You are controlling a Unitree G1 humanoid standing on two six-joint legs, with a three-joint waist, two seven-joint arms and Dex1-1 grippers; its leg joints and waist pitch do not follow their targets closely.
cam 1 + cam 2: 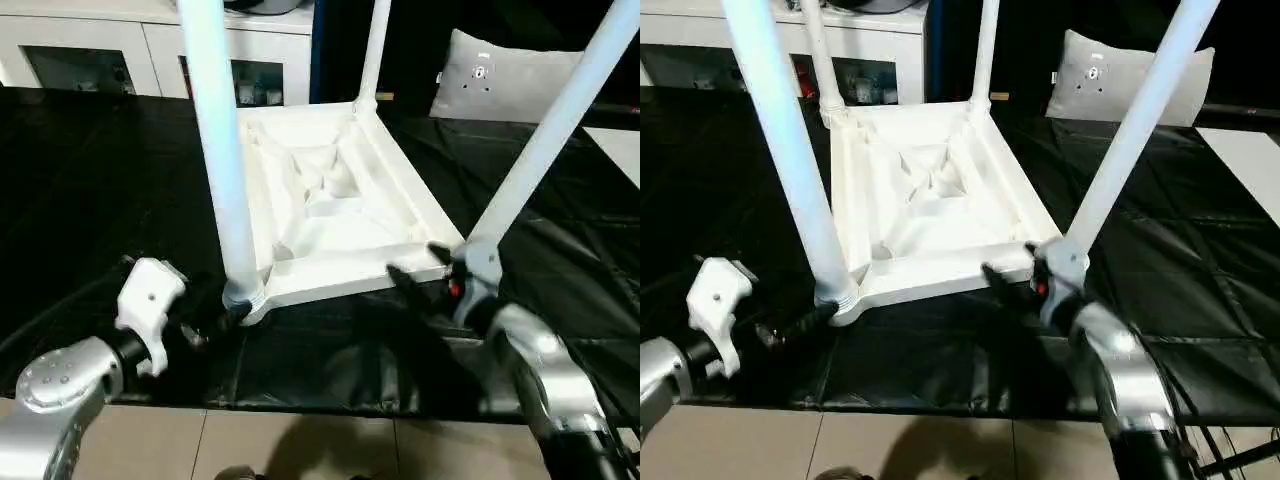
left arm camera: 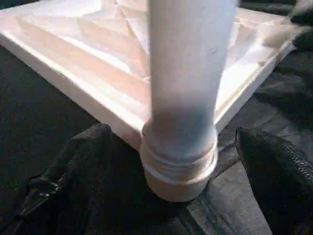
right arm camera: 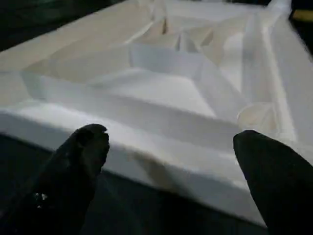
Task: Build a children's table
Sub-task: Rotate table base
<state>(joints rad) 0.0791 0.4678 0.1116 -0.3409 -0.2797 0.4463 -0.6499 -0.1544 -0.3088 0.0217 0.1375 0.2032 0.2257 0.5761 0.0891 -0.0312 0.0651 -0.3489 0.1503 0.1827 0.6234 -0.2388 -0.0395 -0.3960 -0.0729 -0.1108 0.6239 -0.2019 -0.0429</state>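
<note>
1. Evidently we are near the end — the tabletop [image 1: 930, 200] lies upside down on the black worktop [image 1: 730, 170], ribbed underside up, and all four legs stand in its corner sockets.
2. The near-left leg [image 1: 790, 160] and near-right leg [image 1: 1130, 130] rise steeply past the camera; the far-left leg [image 1: 818, 55] and far-right leg [image 1: 985, 50] stand at the back corners.
3. From the left wrist view, the near-left leg appears seated down to its collar in the socket [image 2: 178, 169]; how firmly the others sit we cannot tell.
4. Our left claw [image 1: 215, 318] sits just beside that socket, fingers [image 2: 80, 161] spread wide to either side of it and gripping nothing.
5. Our right claw [image 1: 420, 265] hovers at the near edge by the near-right corner, fingers [image 3: 85, 147] likewise apart and empty.
6. What is left, we judge, is checking the legs and turning the table upright.
</note>
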